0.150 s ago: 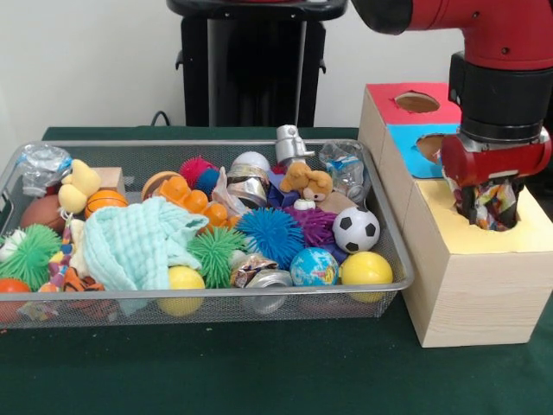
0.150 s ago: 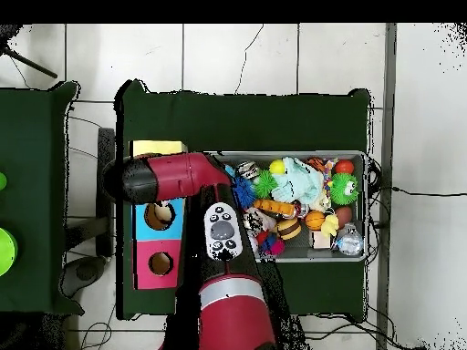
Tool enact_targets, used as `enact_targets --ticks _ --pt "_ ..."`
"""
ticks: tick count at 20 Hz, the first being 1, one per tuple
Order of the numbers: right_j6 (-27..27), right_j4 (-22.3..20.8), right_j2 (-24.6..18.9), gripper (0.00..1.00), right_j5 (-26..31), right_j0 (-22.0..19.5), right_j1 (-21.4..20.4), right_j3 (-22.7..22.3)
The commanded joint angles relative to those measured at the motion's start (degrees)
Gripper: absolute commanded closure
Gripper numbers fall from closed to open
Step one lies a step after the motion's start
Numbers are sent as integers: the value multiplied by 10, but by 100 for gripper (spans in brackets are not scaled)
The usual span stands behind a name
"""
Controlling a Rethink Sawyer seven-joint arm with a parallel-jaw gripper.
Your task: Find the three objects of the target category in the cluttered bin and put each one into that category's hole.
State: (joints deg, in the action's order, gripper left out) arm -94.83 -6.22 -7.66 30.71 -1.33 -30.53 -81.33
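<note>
My gripper [image 1: 491, 206] hangs at the hole in the yellow section [image 1: 536, 235] of the wooden box [image 1: 471, 290]. Its fingers are shut on a crumpled colourful wrapper [image 1: 492, 204], which sits at the hole's mouth. The wire-mesh bin [image 1: 404, 275] to the left holds more crushed things: a can [image 1: 268, 282] at the front, a silver can [image 1: 251, 177] and a clear packet [image 1: 346, 169] at the back, and a squashed plastic bottle [image 1: 41, 164] far left. In the overhead view the arm [image 2: 173, 175] covers the gripper and the yellow hole.
The box also has a blue section [image 1: 406, 149] and a red section with a hole [image 1: 417, 102]. The bin is packed with a soccer ball [image 1: 356, 229], yellow ball [image 1: 365, 269], globe ball [image 1: 314, 266], spiky balls [image 1: 270, 235], a pale green cloth [image 1: 138, 242] and soft toys.
</note>
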Motion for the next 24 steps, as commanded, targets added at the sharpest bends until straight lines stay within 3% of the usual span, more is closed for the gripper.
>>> enact_targets --ticks 1,4,5,8,20,22,24 --pt "-34 -7 -1 0 86 -10 -7 -21" --pt "-38 -11 2 0 81 -8 -8 -18" --pt "-39 -12 2 100 74 -8 -8 -20" --pt "-38 -13 -4 100 54 -12 -10 -27" --pt "-23 -8 -10 100 109 -9 -4 13" --pt "-27 -8 -13 100 92 -11 14 17" --pt "-32 -9 -25 100 37 -19 55 20"
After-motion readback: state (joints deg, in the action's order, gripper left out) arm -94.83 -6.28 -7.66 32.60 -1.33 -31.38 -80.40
